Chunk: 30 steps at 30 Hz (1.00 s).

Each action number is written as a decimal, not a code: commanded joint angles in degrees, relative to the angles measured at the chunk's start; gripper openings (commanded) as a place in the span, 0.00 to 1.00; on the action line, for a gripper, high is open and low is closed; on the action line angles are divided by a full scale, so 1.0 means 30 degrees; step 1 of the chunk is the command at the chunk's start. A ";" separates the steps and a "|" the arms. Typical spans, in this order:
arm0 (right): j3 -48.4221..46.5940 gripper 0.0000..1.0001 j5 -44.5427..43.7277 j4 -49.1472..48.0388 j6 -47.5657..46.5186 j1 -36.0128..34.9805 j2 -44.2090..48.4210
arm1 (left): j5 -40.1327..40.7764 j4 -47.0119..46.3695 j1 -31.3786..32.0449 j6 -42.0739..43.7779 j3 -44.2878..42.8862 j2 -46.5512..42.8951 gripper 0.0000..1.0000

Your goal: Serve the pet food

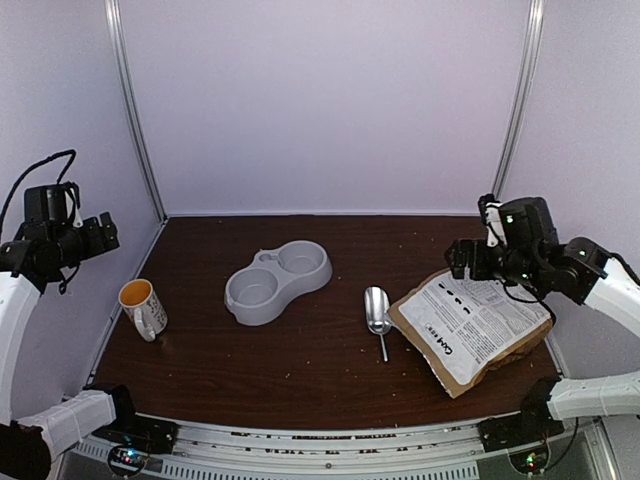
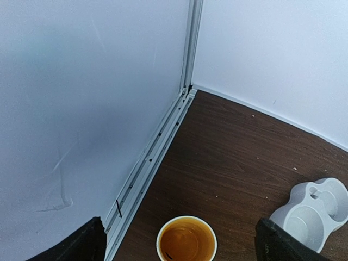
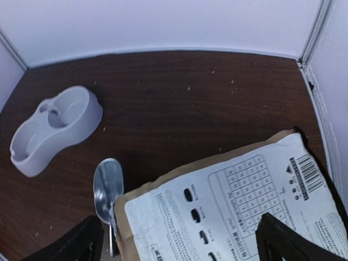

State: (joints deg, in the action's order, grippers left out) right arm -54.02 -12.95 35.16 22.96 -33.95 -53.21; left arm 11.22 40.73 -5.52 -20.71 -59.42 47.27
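Sitting at left: one mug (image 1: 143,307), orange inside; contents unclear.
Left pincer (image 1: 100,237): fingers spread wide, holding nothing, raised above the mug.
Centre: one grey double bowl (image 1: 277,281), both wells bare.
Right of bowl: one metal scoop (image 1: 377,310), flat on the table (image 1: 300,370).
Far right: one pet food bag (image 1: 470,325), lying flat, label up; pellets hidden.
Right pincer (image 1: 462,258): spread wide, empty, above the bag.

The top view looks down from high behind the near edge toward the pale back wall (image 1: 330,100), over the dark brown wooden table (image 1: 300,370). The left wrist camera, high at the left, tilts down at the rear left corner; the right wrist camera looks down over the white-labelled kraft-brown paper bag (image 3: 234,201). All three share the grey plastic double bowl (image 1: 277,281)
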 commanded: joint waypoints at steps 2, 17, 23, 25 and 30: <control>-0.1700 0.99 -0.3186 0.4979 0.2734 -0.4919 -0.3228 | -0.2476 0.1867 0.0053 -0.0773 -0.1204 -0.0058 0.98; -0.2653 0.97 -0.4989 0.8519 0.7927 -1.1421 -1.1241 | -0.5248 0.2538 0.0113 -0.0590 0.0266 -0.2169 0.98; -0.2781 0.93 -0.5766 0.8719 0.8865 -1.1404 -1.3509 | -0.6937 0.1561 0.0130 0.0452 0.0877 -0.2453 0.98; -0.3144 0.88 -0.6579 0.9487 0.9677 -1.1375 -1.4296 | -0.6989 0.1579 0.0137 0.1081 0.0779 -0.2630 0.98; -0.4051 0.77 -0.8944 1.1709 1.1167 -1.1222 -1.5747 | -0.6867 0.1558 0.0141 0.1571 0.0489 -0.2853 0.98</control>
State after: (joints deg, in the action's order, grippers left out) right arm -62.94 -31.14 63.35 50.92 -68.01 -98.35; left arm -8.05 48.03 -5.41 -18.72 -57.10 39.66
